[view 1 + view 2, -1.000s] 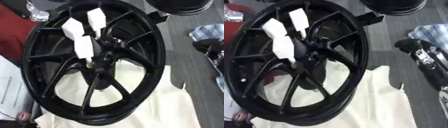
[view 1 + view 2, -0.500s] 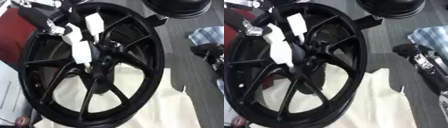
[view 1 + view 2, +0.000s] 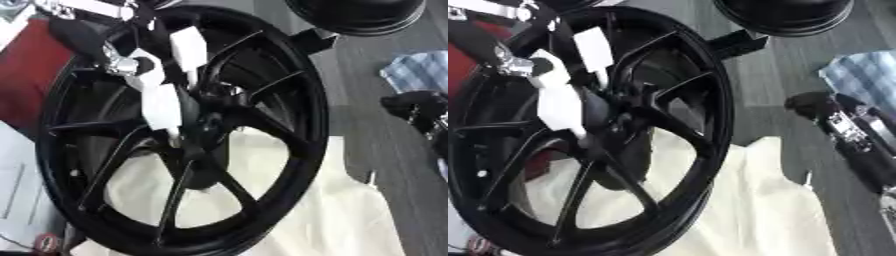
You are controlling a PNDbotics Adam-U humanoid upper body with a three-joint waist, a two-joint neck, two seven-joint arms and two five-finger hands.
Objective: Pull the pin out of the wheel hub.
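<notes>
A large black spoked wheel point(image 3: 289, 75) lies tilted on a cream cloth. Its hub point(image 3: 206, 124) is at the middle, where the spokes meet. I cannot make out the pin there. My left hand point(image 3: 162, 102) comes in from the upper left, black with silver fingers. The fingers are straight, and their tips are at the upper-left white block, short of the hub. Another white block point(image 3: 188, 47) stands higher, over the spokes. My right hand point(image 3: 846, 132) rests at the right edge, dark with silver parts.
A second black wheel point(image 3: 354, 15) stands at the top. The cream cloth point(image 3: 306, 210) spreads under the wheel toward the lower right. A blue checked cloth point(image 3: 418, 72) lies at the right, a red surface point(image 3: 26, 80) at the left and white paper point(image 3: 17, 200) at the lower left.
The view is the same, so the camera has not moved. My left wrist and arm now show at the upper left. The fingers have moved in to the upper-left white block.
</notes>
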